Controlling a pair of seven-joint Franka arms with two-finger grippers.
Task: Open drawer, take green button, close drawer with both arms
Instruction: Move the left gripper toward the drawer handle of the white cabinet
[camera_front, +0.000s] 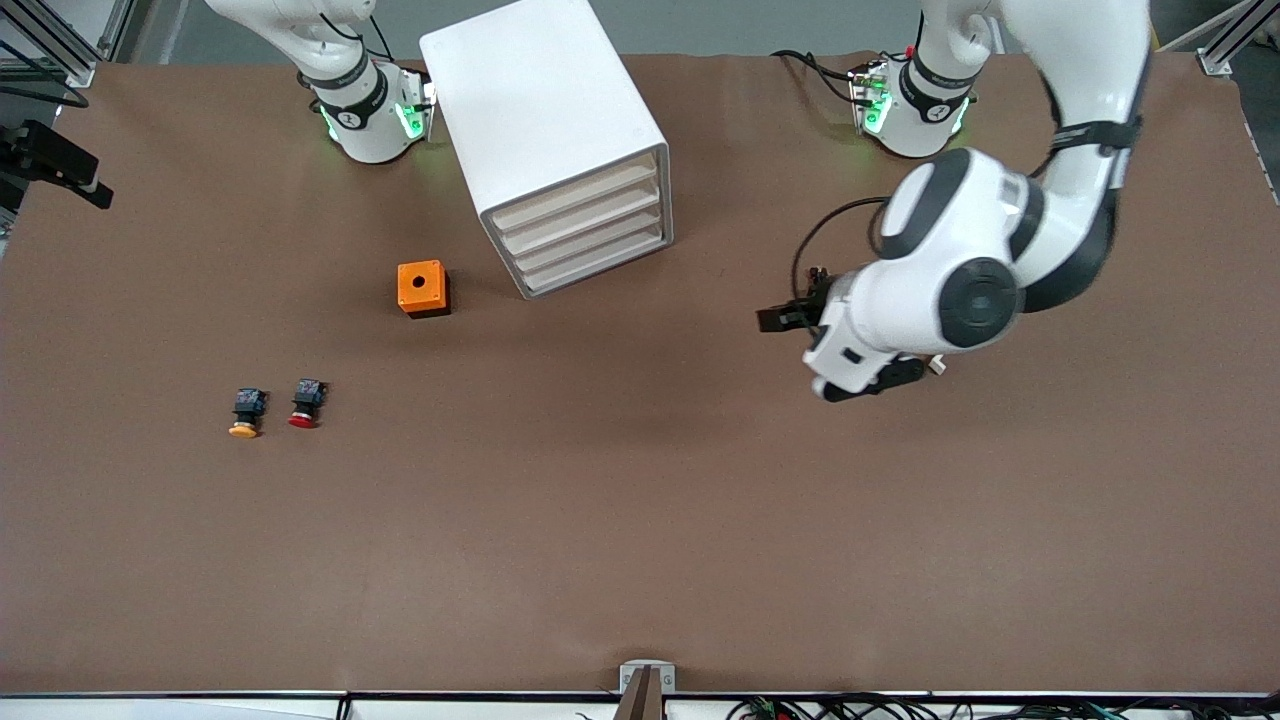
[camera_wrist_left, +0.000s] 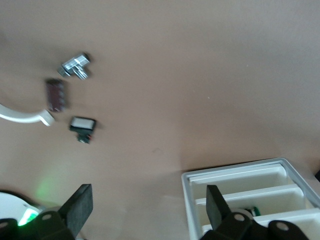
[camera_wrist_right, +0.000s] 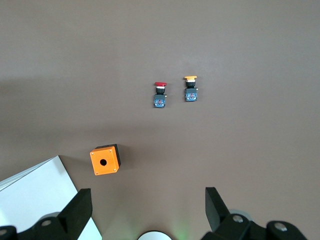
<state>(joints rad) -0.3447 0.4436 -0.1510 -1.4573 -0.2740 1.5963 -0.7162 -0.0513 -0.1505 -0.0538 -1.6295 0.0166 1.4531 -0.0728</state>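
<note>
The left gripper hangs with its fingers spread and empty over the left arm's end of the table. The cabinet stands sideways from it, near the robots' edge. The left arm is nearer. The bottom drawer looks closed. A green button peeks from inside. The right gripper, fingers spread too, waits high above the table.

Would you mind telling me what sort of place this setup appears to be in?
Probably a robotics lab bench: two arms' bases bolted to a brown-covered table, a white drawer cabinet, loose push buttons, and aluminium framing at the corners.
</note>
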